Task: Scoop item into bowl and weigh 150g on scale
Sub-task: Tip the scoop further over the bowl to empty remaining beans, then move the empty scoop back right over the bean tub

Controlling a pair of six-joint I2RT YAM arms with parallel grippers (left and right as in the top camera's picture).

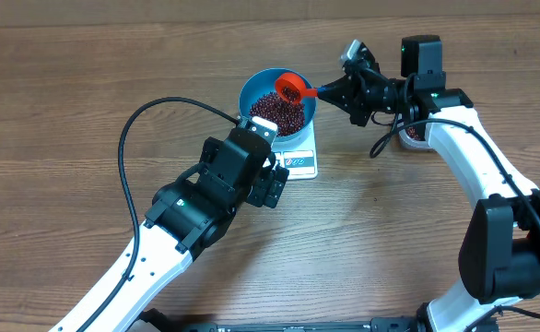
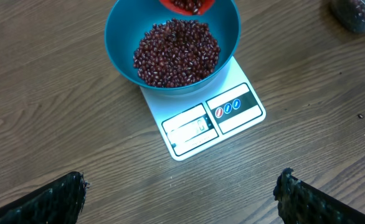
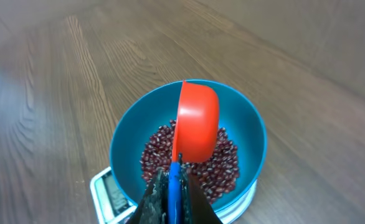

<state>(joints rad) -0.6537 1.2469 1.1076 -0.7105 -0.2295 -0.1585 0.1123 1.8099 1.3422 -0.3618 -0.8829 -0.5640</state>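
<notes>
right gripper clenched on red scoop, over bowl | we see beans inside bowl, on scale, upper centre overhead | left gripper released, empty | display too blurred for us to read

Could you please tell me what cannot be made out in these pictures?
1. The scale reading: its digits are too small in both the left wrist and overhead views.
2. The tub: cut off by the left wrist view's top corner; overhead, the right arm hides most of it.
3. The scoop contents: the right wrist view shows only its back.
</notes>
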